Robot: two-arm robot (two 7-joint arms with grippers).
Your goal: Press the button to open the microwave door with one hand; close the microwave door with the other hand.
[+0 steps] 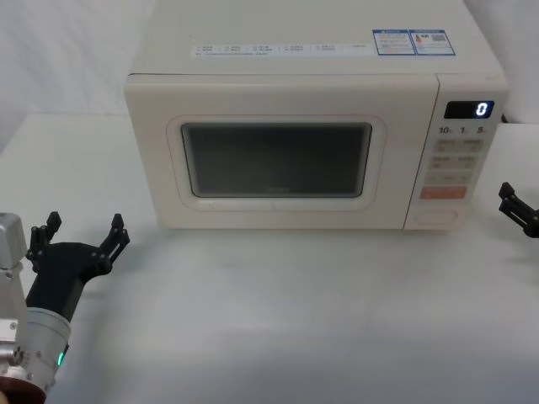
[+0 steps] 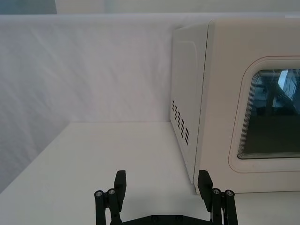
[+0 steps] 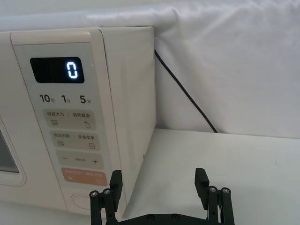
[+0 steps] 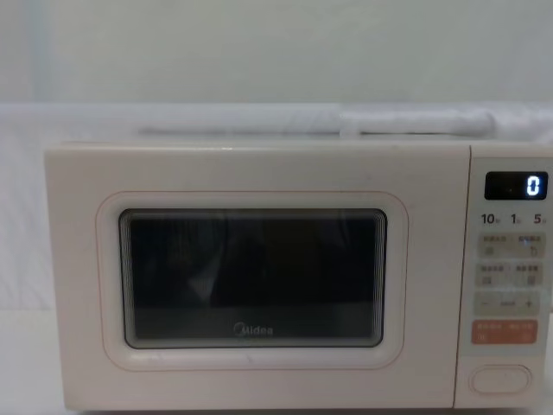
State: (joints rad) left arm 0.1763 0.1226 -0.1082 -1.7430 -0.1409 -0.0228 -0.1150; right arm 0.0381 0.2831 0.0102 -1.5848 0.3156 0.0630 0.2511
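Black left gripper [image 1: 80, 231] near left on the white table [image 1: 278, 311], fingers spread, empty. Right gripper [image 3: 158, 182] near right, spread too, just beside the panel's corner. Beyond, cream microwave door [image 4: 255, 277] sits shut. Button [image 4: 501, 379], bottom right: likely stiff plastic; press its centre squarely.

Even, soft overhead light; faint window [image 1: 276, 160] glare; slightly blurred chest view.
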